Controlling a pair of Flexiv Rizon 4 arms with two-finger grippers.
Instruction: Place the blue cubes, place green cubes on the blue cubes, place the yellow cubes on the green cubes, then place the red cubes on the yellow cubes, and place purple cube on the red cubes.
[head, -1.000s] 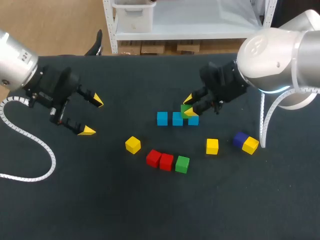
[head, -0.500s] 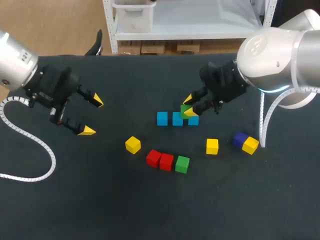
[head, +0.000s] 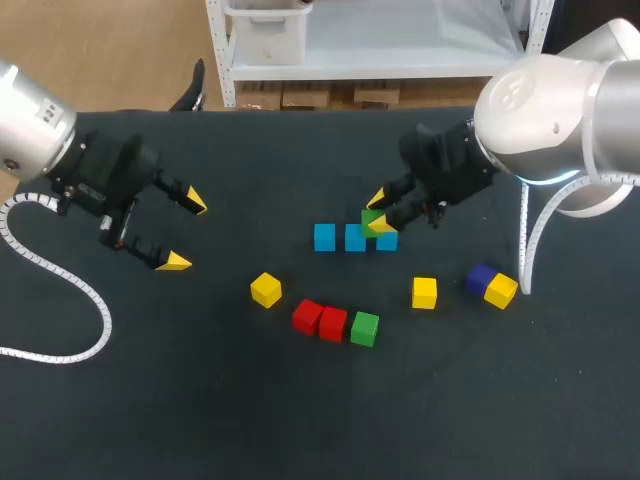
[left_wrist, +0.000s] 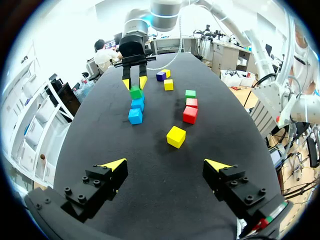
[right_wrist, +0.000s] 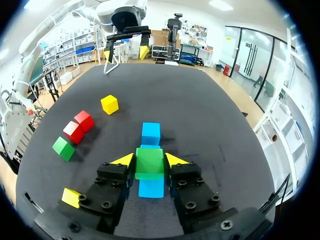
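Bare black tabletop (head: 200, 400) lies open at 9 o'clock of the blue cube row (head: 354, 239). Two red cubes (head: 320, 320) and a loose green cube (head: 365, 328) block its 6 o'clock.

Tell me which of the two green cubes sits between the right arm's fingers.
The green cube above the blue cubes, with the right gripper shut on it. The other green cube lies free beside the red cubes.

The head camera looked down on the whole counter (head: 200, 420) from above and behind. The wrist cameras sat low behind their fingers (left_wrist: 114, 164), facing each other across it; all three shared the blue cubes (head: 355, 238).
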